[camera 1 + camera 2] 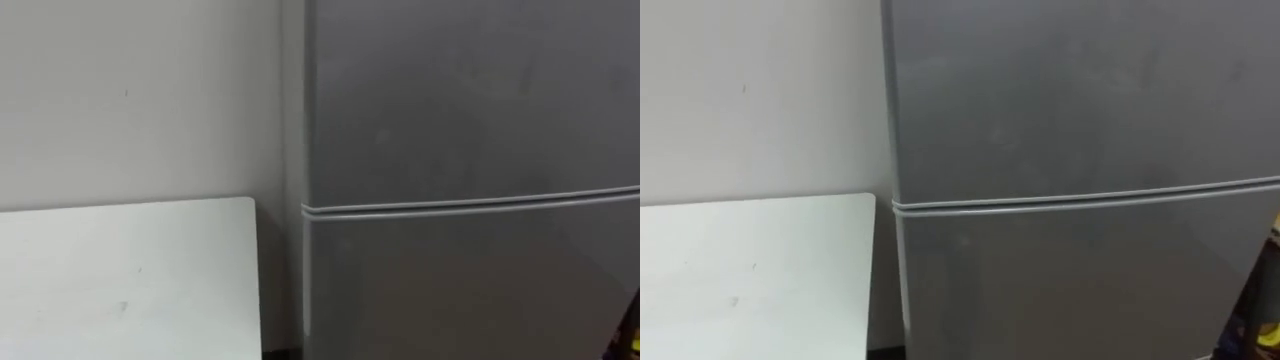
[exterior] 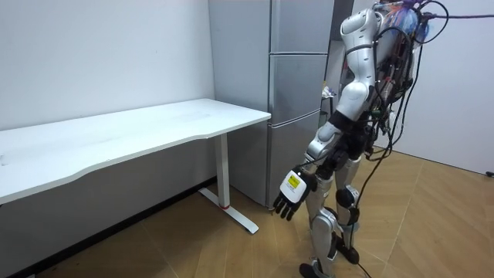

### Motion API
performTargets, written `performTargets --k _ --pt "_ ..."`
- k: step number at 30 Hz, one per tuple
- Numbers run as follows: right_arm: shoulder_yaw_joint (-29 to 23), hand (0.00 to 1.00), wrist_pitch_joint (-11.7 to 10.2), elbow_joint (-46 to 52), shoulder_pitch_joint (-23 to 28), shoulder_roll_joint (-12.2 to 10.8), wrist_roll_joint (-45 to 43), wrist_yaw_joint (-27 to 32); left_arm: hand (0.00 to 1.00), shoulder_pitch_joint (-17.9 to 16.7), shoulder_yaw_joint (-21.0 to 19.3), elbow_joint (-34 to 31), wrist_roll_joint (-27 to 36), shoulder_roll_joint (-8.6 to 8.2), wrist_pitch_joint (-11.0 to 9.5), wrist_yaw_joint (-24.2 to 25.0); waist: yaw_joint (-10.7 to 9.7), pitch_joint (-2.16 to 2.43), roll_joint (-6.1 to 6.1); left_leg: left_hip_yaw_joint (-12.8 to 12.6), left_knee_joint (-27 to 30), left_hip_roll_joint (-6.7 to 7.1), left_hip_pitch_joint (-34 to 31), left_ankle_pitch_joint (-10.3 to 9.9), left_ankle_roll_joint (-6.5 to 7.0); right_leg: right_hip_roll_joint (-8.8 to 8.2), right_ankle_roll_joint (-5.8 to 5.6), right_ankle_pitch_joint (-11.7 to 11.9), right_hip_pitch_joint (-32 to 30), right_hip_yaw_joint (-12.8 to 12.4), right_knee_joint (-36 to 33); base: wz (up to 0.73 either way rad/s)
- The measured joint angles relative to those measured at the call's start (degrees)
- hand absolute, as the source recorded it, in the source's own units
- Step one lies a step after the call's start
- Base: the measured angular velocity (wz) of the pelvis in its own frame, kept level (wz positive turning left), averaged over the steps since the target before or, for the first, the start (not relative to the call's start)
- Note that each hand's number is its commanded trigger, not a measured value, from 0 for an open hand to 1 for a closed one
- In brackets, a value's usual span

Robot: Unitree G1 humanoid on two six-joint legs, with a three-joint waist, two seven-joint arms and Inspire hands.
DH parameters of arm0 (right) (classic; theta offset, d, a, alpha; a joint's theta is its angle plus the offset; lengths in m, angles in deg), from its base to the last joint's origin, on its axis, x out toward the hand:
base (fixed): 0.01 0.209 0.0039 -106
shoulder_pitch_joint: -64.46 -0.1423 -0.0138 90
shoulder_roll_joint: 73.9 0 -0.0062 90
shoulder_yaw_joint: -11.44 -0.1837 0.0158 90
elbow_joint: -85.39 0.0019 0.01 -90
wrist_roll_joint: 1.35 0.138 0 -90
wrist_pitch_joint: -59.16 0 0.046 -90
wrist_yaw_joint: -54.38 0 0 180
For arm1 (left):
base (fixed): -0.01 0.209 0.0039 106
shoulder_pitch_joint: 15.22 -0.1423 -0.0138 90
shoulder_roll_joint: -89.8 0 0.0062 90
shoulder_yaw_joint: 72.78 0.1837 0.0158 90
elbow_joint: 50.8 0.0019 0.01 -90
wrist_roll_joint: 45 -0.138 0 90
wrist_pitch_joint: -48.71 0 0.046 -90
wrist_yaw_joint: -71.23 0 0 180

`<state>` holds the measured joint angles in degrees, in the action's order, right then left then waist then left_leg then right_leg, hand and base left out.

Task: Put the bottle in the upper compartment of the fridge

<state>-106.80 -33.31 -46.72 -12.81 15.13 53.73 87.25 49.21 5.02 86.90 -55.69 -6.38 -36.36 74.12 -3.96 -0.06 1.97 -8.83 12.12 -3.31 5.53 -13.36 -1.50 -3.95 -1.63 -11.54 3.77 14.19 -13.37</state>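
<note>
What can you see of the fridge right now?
The fridge is a tall grey box with a plain, smooth, metal-looking front, upright against the wall. A pale seam, about level with the top of the white table, parts two shut door panels. The room view shows a second seam higher up. The table ends just beside it on the robot's left, a dark gap between. The robot's left hand hangs open, clear of it.

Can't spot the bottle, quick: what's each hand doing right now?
Left hand: open, hanging low, holding nothing.
Right hand: cannot be told.
</note>
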Motion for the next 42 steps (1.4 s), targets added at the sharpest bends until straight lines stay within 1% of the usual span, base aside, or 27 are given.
performTargets --k 1,2,3,5,6,7,8,9,11,12,14,16,17,20,23,26,29,30,32,33,35,41,42 --pt "0.07 0.0 -0.45 -1.17 0.1 -0.88 0.52 -0.07 0.0 0.02 -0.03 0.74 0.01 -0.41 -0.4 -0.05 -0.38 -0.08 -0.42 -0.02 0.11 0.0 0.05 -0.03 -0.03 -0.04 0.02 -0.1 -0.12 -0.03 -0.19 0.0" --pt "0.09 0.0 -1.47 -3.57 0.3 -1.44 0.21 -0.91 0.0 0.06 -0.02 1.41 0.01 -0.7 -0.41 -0.05 -0.65 0.24 -0.61 -0.03 0.07 0.01 0.25 -0.03 -0.04 -0.01 0.04 -0.11 -0.05 0.01 -0.15 0.0" --pt "0.11 0.0 -1.69 -4.8 0.51 -1.72 -0.41 -1.28 0.0 0.04 -0.02 1.61 0.01 -0.79 -0.46 -0.06 -0.61 0.33 -0.64 -0.06 0.07 0.01 0.41 -0.05 -0.06 -0.01 0.05 -0.19 0.09 -0.01 -0.15 -0.03" --pt "1.0 0.0 -1.79 -6.93 1.23 -2.52 -3.79 -1.87 0.0 0.12 -0.02 2.97 0.48 -1.08 -1.2 -0.16 -0.51 0.36 -0.82 -0.28 0.01 0.01 0.72 -0.11 -0.15 -0.05 0.07 -0.38 0.21 -0.13 -0.29 -0.05" --pt "1.73 0.0 -1.81 -7.04 2.07 -3.17 -6.07 -1.96 0.0 0.08 0.01 3.45 1.36 -1.51 -1.2 -0.23 -0.34 0.45 -0.92 -0.5 -0.01 0.01 0.74 -0.11 -0.15 -0.09 0.05 -0.44 0.17 -0.2 -0.31 -0.06" --pt "3.29 0.0 -1.82 -7.8 2.75 -3.42 -8.97 -2.05 0.0 0.13 0.1 4.01 1.86 -1.84 -1.21 -0.35 -0.4 0.39 -1.36 -0.6 -0.23 0.04 0.93 -0.11 -0.15 -0.09 0.01 -0.49 0.2 -0.28 -0.28 -0.05" --pt "4.05 0.0 -1.83 -8.5 2.93 -3.54 -10.51 -2.24 0.0 0.15 0.15 4.22 2.08 -1.94 -1.24 -0.52 -0.42 0.41 -1.39 -0.64 -0.41 0.06 1.14 -0.11 -0.15 -0.08 0.0 -0.56 0.27 -0.38 -0.29 -0.04" --pt "5.76 0.0 -1.8 -9.64 3.27 -3.88 -13.57 -2.43 0.0 0.23 0.43 4.63 2.28 -1.99 -1.52 -1.23 -0.39 0.31 -1.62 -0.65 -0.42 0.07 1.2 -0.11 -0.15 -0.04 -0.03 -0.69 0.33 -0.58 -0.32 0.0" --pt "9.45 0.0 -1.8 -13.01 3.33 -3.98 -21.19 -4.15 0.0 0.53 0.8 5.32 2.52 -1.97 -2.12 -1.89 -0.38 0.27 -1.72 -0.64 -0.49 0.08 1.2 -0.11 -0.15 -0.04 -0.04 -0.71 0.31 -0.55 -0.33 0.0" --pt "10.16 0.0 -1.79 -13.87 3.22 -3.99 -22.77 -4.66 0.0 0.53 1.21 5.39 2.56 -1.91 -2.28 -2.02 -0.33 0.29 -1.69 -0.64 -0.48 0.09 1.2 -0.11 -0.15 -0.05 -0.04 -0.73 0.28 -0.6 -0.35 0.0" --pt "13.76 0.0 -1.71 -16.42 2.89 -3.97 -28.96 -7.22 0.0 0.74 2.45 6.23 2.68 -1.87 -2.88 -2.1 0.2 0.26 -1.72 -0.77 -0.47 0.08 1.27 -0.11 -0.16 -0.02 -0.02 -0.77 0.17 -0.76 -0.38 -0.04" --pt "16.11 0.0 -1.67 -17.94 2.56 -4.01 -32.77 -9.92 0.0 1.23 3.77 7.17 2.89 -1.92 -2.88 -2.09 0.56 0.24 -1.72 -0.77 -0.48 0.09 1.48 -0.13 -0.18 -0.02 -0.04 -0.87 0.15 -0.83 -0.52 0.0" --pt "17.3 0.0 -1.54 -18.13 2.57 -4.13 -33.69 -11.64 0.0 1.44 4.6 7.56 3.12 -1.95 -2.84 -2.07 0.95 0.22 -1.71 -0.81 -0.59 0.08 1.8 -0.15 -0.21 -0.02 -0.02 -0.95 0.23 -0.89 -0.6 0.0" --pt "19.02 0.0 -1.4 -18.19 2.78 -4.78 -35.73 -14.04 0.0 1.53 4.77 7.55 3.14 -1.99 -2.84 -2.07 1.44 0.18 -1.68 -0.72 -0.76 0.01 1.83 -0.21 -0.31 0.04 0.02 -1.1 0.6 -0.7 -0.58 0.02" --pt "22.7 0.0 -1.23 -18.24 2.88 -5.37 -37.44 -17.04 0.0 1.65 5.35 7.49 3.15 -1.95 -2.83 -2.11 2.32 0.16 -1.72 -0.46 -0.8 -0.07 2.0 -0.43 -0.4 0.12 -0.01 -1.19 1.08 -0.38 -0.29 0.07" --pt "25.88 0.0 -1.2 -18.4 2.74 -6.12 -37.61 -21.98 0.0 2.44 6.39 7.73 1.97 -1.95 -2.82 -1.65 3.01 0.11 -1.66 -0.16 -0.52 -0.04 1.77 -0.47 -0.4 0.06 -0.02 -1.17 1.22 0.07 -0.15 0.05" --pt "28.85 0.0 -1.08 -19.62 1.33 -6.25 -38.1 -28.4 0.0 3.6 7.49 8.12 -1.35 -2.0 -2.22 0.09 3.46 0.05 -1.78 -0.12 -0.33 0.0 1.23 -0.46 -0.4 0.01 -0.03 -1.17 0.87 0.13 0.03 0.0" --pt "29.01 0.0 -1.07 -19.93 1.29 -6.23 -38.38 -29.34 0.0 3.82 7.75 8.11 -1.46 -1.99 -2.14 0.22 3.51 0.05 -1.78 -0.06 -0.31 0.0 1.09 -0.46 -0.4 0.01 -0.03 -1.16 0.81 0.17 0.12 0.0" --pt "29.49 0.0 -0.58 -20.54 0.33 -5.75 -39.79 -32.1 0.0 4.54 8.62 8.2 -1.79 -1.95 -1.13 0.5 3.86 0.05 -1.81 -0.03 -0.29 0.01 0.99 -0.46 -0.4 0.07 -0.09 -1.03 0.97 0.28 0.68 0.0" --pt "29.55 0.0 -0.47 -20.72 0.23 -5.58 -39.96 -32.73 0.0 4.84 8.83 8.44 -2.2 -1.93 -1.03 0.53 3.93 0.05 -1.8 -0.02 -0.29 0.01 0.96 -0.46 -0.4 0.07 -0.1 -1.04 0.98 0.31 0.72 0.0" --pt "29.8 0.0 -0.36 -20.94 -0.06 -5.26 -40.06 -34.25 0.0 5.78 9.6 8.61 -2.77 -1.9 -0.21 0.51 4.16 0.03 -1.8 -0.02 -0.29 0.04 0.86 -0.46 -0.4 0.07 -0.11 -1.04 1.1 0.53 0.98 0.03" --pt "29.88 0.0 -0.09 -22.34 -0.71 -5.19 -39.98 -35.6 0.0 7.02 10.6 10.15 -2.77 -1.85 0.06 0.09 4.1 0.03 -1.8 0.37 -0.25 0.03 0.12 -0.46 -0.4 0.13 -0.16 -0.98 1.32 1.51 1.65 0.08" --pt "29.88 0.0 -0.01 -22.67 -0.93 -5.19 -39.98 -35.65 0.0 7.14 10.75 10.19 -2.77 -1.86 0.06 0.04 4.12 -0.09 -1.79 0.49 -0.25 0.04 0.01 -0.46 -0.4 0.12 -0.16 -0.98 1.3 1.68 1.7 0.07"
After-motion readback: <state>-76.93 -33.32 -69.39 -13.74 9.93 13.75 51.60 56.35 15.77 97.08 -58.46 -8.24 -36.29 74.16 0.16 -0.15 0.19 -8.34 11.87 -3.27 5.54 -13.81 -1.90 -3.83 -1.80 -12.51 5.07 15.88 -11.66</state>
